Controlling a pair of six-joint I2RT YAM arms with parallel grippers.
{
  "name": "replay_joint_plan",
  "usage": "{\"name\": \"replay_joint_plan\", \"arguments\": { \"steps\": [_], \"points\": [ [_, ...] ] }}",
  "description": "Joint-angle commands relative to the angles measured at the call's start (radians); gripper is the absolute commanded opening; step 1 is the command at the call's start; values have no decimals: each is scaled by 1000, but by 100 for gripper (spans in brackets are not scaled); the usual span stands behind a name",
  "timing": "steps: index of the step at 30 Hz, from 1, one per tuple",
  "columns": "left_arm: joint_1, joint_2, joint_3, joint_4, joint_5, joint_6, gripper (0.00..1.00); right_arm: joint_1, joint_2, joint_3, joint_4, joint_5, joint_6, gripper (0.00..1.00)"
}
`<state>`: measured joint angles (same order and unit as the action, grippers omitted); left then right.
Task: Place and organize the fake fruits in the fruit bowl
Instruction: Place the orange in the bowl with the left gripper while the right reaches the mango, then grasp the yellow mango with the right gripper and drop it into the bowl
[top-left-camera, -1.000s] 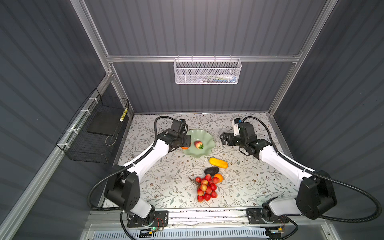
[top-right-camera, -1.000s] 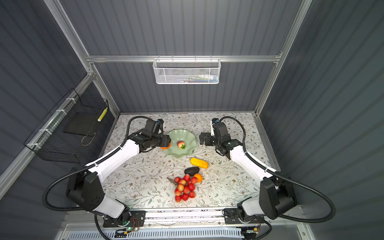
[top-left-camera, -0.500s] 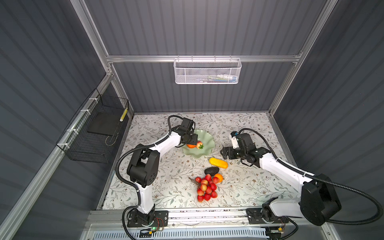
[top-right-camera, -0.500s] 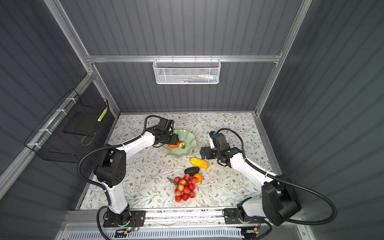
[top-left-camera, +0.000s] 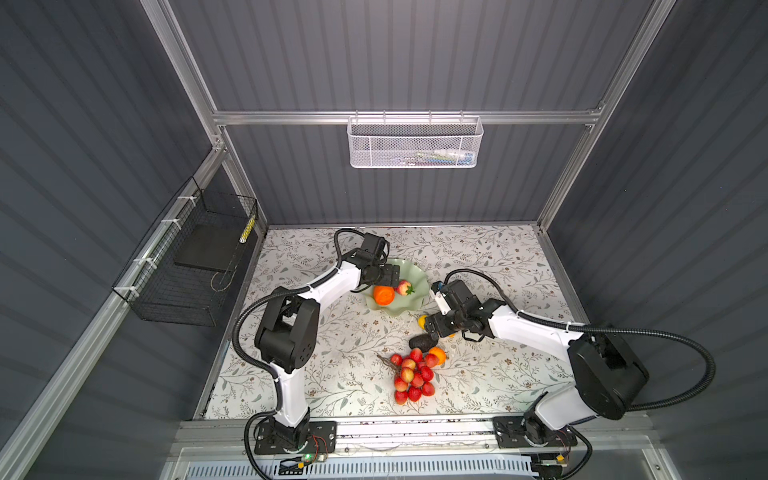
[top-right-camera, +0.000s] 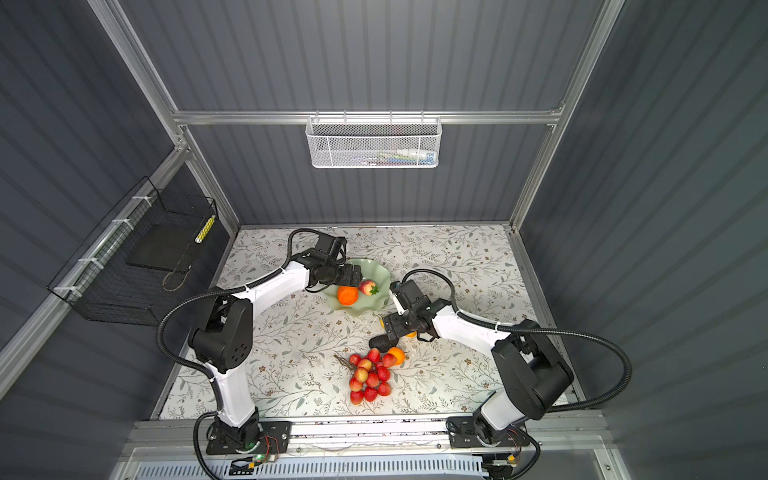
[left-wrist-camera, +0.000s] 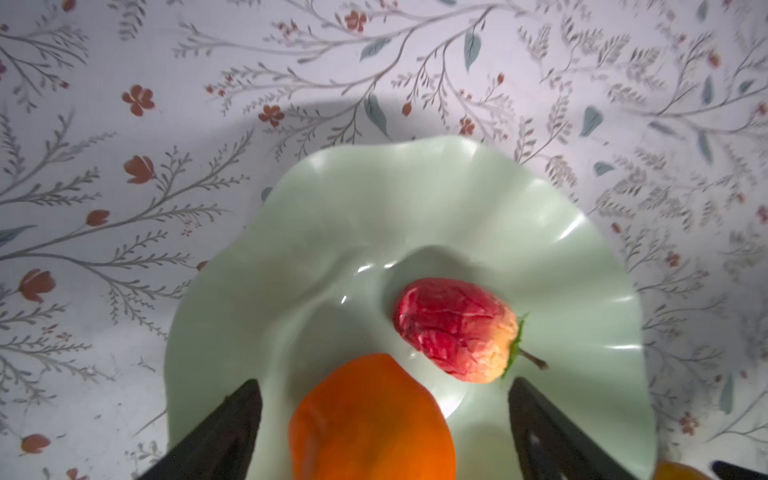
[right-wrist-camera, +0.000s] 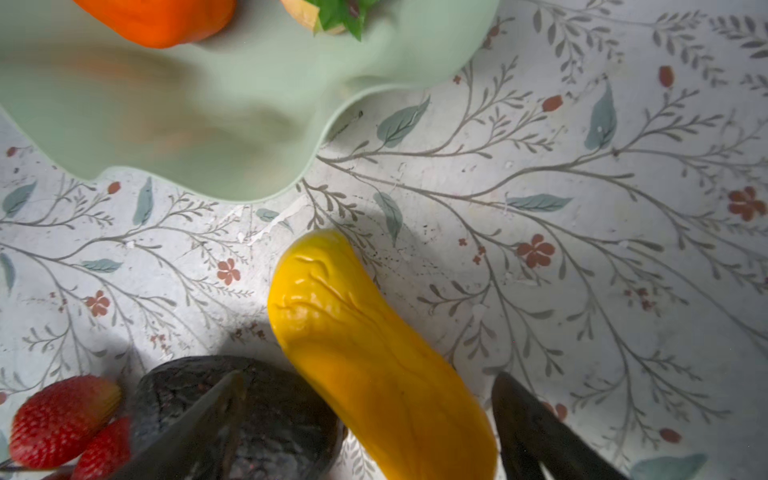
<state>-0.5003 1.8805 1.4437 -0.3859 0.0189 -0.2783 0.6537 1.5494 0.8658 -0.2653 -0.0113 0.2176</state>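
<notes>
Left gripper (top-left-camera: 388, 277) has just opened wide, leaving the orange (top-left-camera: 383, 294) in the bowl (top-left-camera: 409, 308) beside the strawberry (top-left-camera: 403, 287). Right gripper (top-left-camera: 434, 327), also wide, now straddles the yellow fruit (right-wrist-camera: 374, 353). Two in, four left.

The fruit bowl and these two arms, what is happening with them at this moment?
The left gripper is open above the big orange, which lies in the fruit bowl beside the strawberry. The right gripper, open, straddles the yellow piece on the table, not gripping it. The avocado, smaller orange and berry bunch lie outside the bowl.
</notes>
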Motion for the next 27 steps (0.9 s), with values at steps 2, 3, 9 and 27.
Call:
{"name": "replay_joint_plan", "arguments": {
  "steps": [2,3,9,27],
  "points": [
    [8,-185,-73,134,-57,9,100,10,49,39,6,28,-11,86],
    [8,-215,-94,161,-77,9,100,11,56,39,7,30,-8,85],
    [9,-425,-278,319,-243,2,100,16,89,32,5,69,13,77],
    [14,-640,-593,451,-450,-165,100,8,-147,12,-118,229,77,33]
  ]
}}
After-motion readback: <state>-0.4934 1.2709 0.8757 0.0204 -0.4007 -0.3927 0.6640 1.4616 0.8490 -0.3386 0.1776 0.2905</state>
